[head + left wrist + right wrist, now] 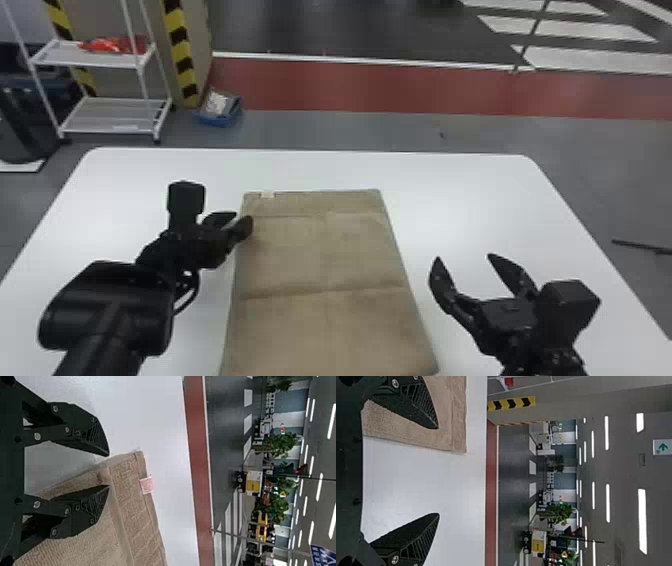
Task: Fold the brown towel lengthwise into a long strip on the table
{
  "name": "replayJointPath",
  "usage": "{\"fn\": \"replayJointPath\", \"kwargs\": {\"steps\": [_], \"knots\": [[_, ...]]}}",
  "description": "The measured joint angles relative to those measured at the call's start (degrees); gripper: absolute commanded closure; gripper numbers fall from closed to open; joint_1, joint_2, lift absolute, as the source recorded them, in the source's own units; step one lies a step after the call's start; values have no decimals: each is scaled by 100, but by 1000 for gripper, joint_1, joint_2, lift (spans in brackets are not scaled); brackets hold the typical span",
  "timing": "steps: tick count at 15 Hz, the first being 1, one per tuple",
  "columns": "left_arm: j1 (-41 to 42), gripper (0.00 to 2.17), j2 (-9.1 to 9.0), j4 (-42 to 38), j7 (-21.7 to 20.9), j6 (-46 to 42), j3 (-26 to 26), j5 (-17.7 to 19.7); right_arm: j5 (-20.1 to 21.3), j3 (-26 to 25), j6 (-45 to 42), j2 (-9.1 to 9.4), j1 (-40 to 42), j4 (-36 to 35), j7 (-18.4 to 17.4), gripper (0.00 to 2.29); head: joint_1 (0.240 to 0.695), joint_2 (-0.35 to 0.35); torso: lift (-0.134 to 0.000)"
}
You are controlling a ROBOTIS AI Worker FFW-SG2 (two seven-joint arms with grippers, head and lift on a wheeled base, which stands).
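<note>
The brown towel (325, 260) lies flat on the white table, creased across and down its middle, a small tag at its far left corner. At its upper left edge is my left gripper (237, 220), fingers apart, one over the towel. In the left wrist view, the left gripper (108, 471) stands open around the edge of the towel (134, 526) near the tagged corner. To the right of the towel, above bare table, my right gripper (465, 257) is open and empty. The right wrist view has the right gripper (438, 471) spread wide, the towel (451, 415) beyond one finger.
The white table (450, 185) extends past the towel on its far side and both sides. Behind it on the floor stand a white wire shelf (107, 115) and a blue bin (220, 107) at the left.
</note>
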Motion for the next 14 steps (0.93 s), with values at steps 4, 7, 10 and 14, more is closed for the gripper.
{"fn": "replayJointPath", "kwargs": {"steps": [4, 7, 10, 14], "knots": [[1, 1204, 0, 38, -18, -87, -16, -36, 0, 3, 12, -3, -20, 23, 0, 100, 695, -116, -94], [68, 1204, 0, -6, -20, -122, -24, -64, -2, 3, 34, -10, -27, 28, 0, 100, 695, -118, -94], [389, 1204, 0, -486, -33, -96, -3, -66, -8, 8, 116, -17, -55, 28, 0, 100, 695, -120, -94], [1234, 1204, 3, -2059, -45, 275, 13, -51, -9, 13, 178, -18, -83, 28, 0, 100, 695, -131, -94]]}}
